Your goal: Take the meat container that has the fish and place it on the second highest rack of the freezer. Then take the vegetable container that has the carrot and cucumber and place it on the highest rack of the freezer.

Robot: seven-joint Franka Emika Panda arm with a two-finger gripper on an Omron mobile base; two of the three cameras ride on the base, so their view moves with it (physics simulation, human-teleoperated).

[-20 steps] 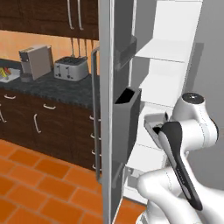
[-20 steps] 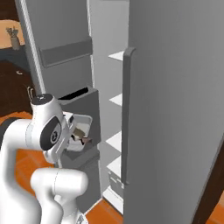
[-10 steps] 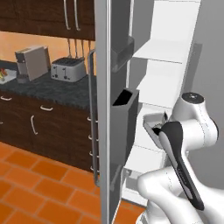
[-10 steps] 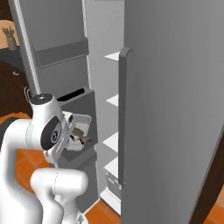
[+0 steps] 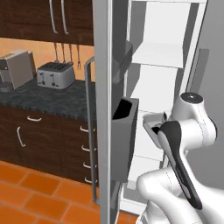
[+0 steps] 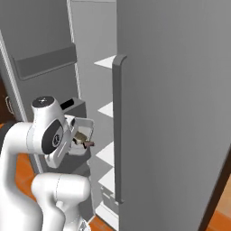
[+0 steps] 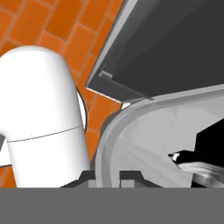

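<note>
Now container rim (image 7: 109, 144) between claw (image 7: 114, 178) tips.

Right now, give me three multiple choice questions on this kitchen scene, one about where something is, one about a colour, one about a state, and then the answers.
1. Where is the toaster?
A. On the dark counter left of the freezer
B. On a freezer shelf
C. On the floor

2. What colour is the floor?
A. Blue
B. Orange
C. Green

3. What is the gripper doing?
A. Hanging open over the counter
B. Shut on the rim of the container
C. Resting on the floor

Answers:
1. A: the toaster stands on the counter, left of the open freezer door.
2. B: the floor is orange tile in the left base view.
3. B: in the hand view the gripper is closed on the rim of the container, which is held in front of the freezer shelves.
</note>
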